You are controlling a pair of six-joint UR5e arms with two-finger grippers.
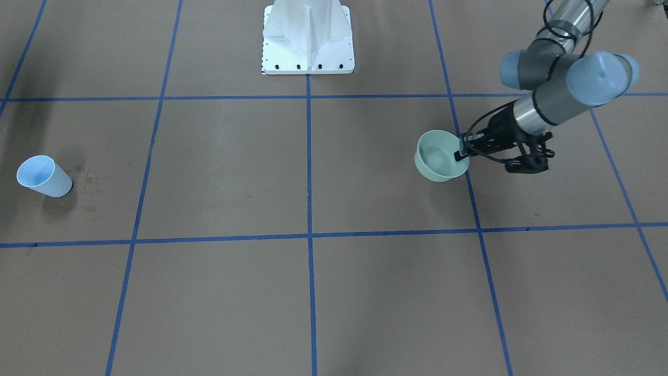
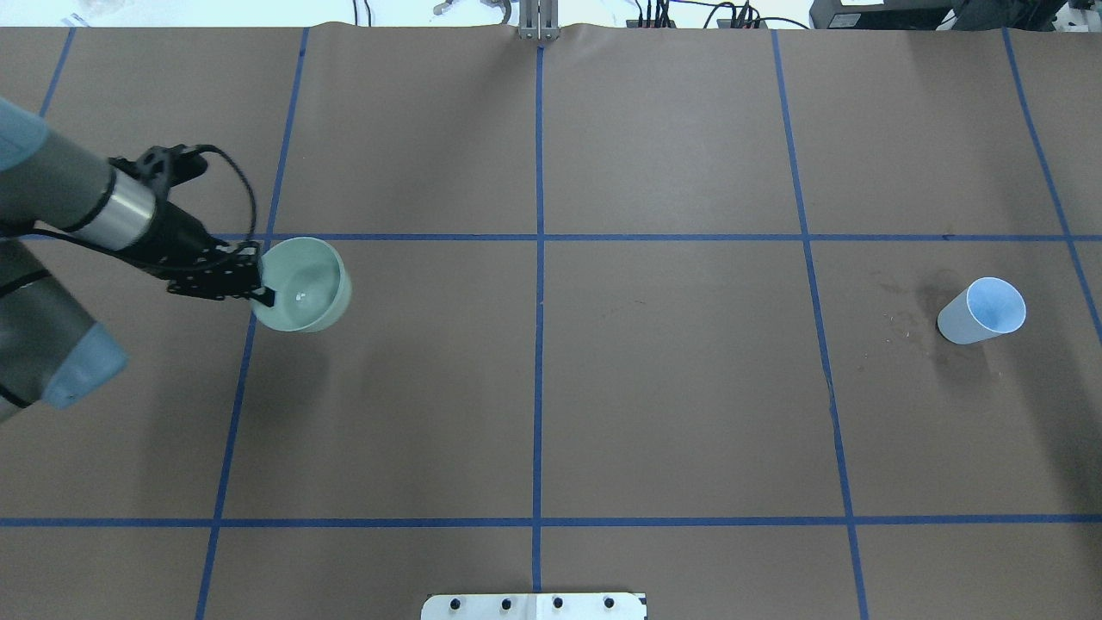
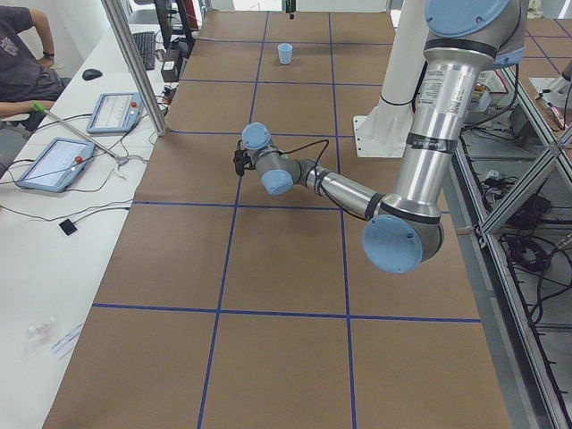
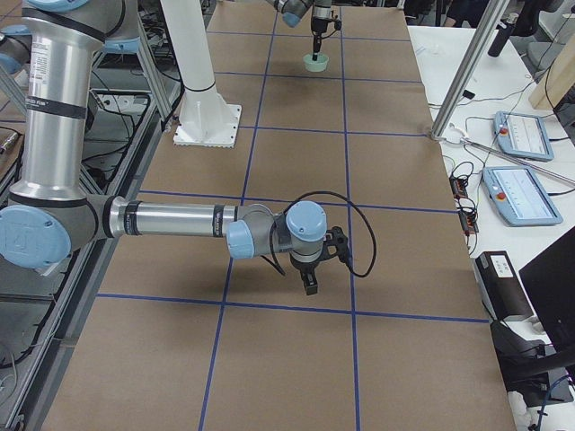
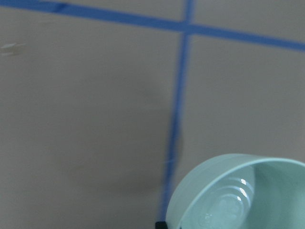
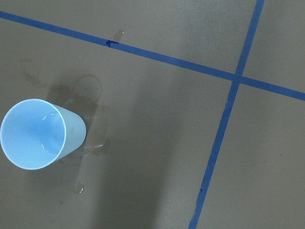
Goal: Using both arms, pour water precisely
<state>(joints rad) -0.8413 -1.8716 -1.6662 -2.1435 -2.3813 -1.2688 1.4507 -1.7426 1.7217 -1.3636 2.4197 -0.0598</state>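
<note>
My left gripper [image 1: 461, 153] [image 2: 263, 293] is shut on the near rim of a pale green bowl [image 1: 438, 156] [image 2: 303, 284] [image 4: 315, 61]. In the left wrist view the bowl [image 5: 238, 195] hangs a little above the paper, over its own shadow. Faint white glints of water [image 2: 300, 297] [image 5: 243, 190] show at its bottom. A light blue cup [image 1: 44, 176] [image 2: 981, 310] [image 6: 40, 133] stands upright far across the table. My right gripper [image 4: 308, 283] shows only in the exterior right view, pointing down, and it is open.
Dark wet stains [image 6: 90, 90] [image 2: 913, 306] mark the brown paper beside the cup. The white pedestal [image 1: 308, 39] stands at mid-table on the robot's side. Tablets [image 3: 58, 161] and a seated person [image 3: 18, 54] are at the side desk.
</note>
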